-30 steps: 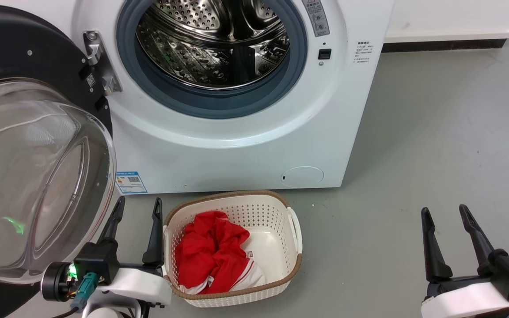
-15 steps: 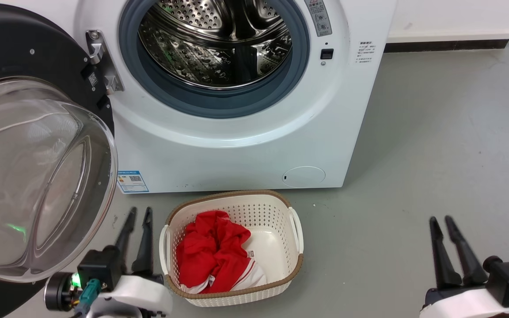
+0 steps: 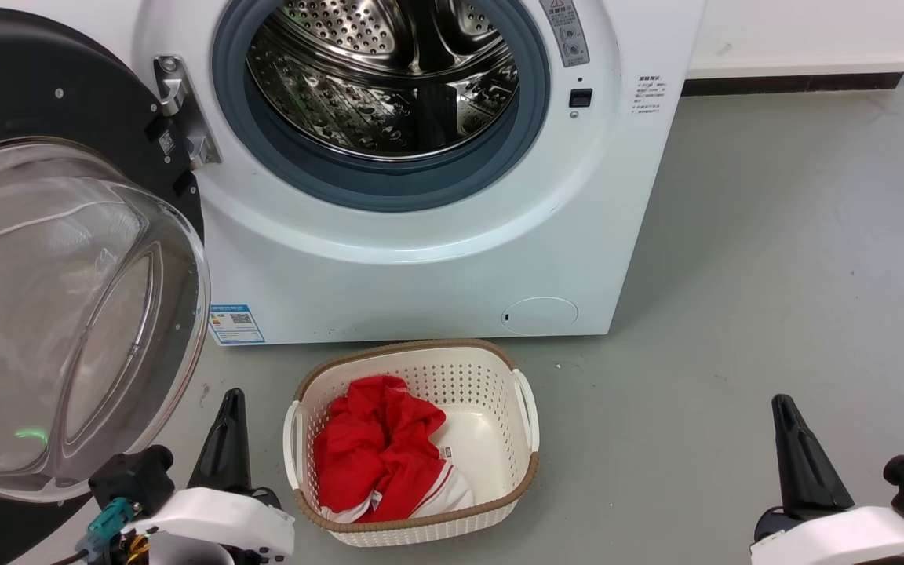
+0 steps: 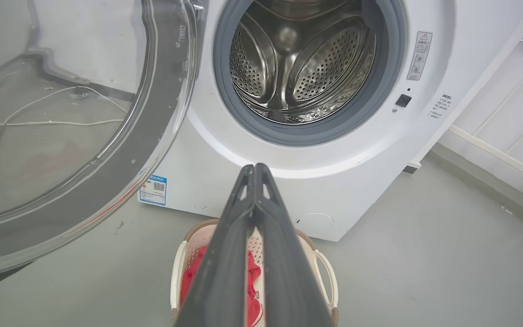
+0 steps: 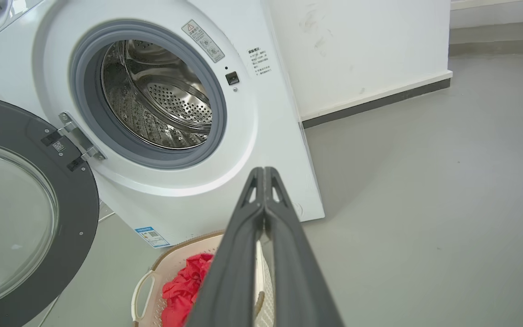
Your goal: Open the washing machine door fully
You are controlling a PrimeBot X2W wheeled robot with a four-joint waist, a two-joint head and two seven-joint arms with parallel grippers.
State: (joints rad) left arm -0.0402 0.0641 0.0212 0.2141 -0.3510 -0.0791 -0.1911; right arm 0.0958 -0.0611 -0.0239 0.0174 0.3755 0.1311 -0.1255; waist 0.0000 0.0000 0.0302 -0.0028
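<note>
The white washing machine [image 3: 436,259] [image 4: 334,181] [image 5: 261,150] stands ahead with its steel drum [image 3: 385,71] exposed. Its washing machine door [image 3: 60,314] [image 4: 61,136] [image 5: 21,218], a black disc with a bulging glass bowl, hangs swung wide open on the left hinge [image 3: 181,114]. My left gripper [image 3: 231,402] [image 4: 254,167] sits low, just right of the door's lower rim, shut and holding nothing. Over the floor at the lower right is my right gripper [image 3: 784,406] [image 5: 263,169], also shut and empty, far from the door.
A white perforated laundry basket [image 3: 526,408] [image 4: 325,277] [image 5: 145,281] holding a red garment [image 3: 377,447] sits on the grey floor in front of the machine, between my grippers. A white wall with a dark baseboard [image 3: 789,78] runs behind on the right.
Both grippers have gone from open to shut and drawn back toward the bottom of the head view. The door and basket have not moved.
</note>
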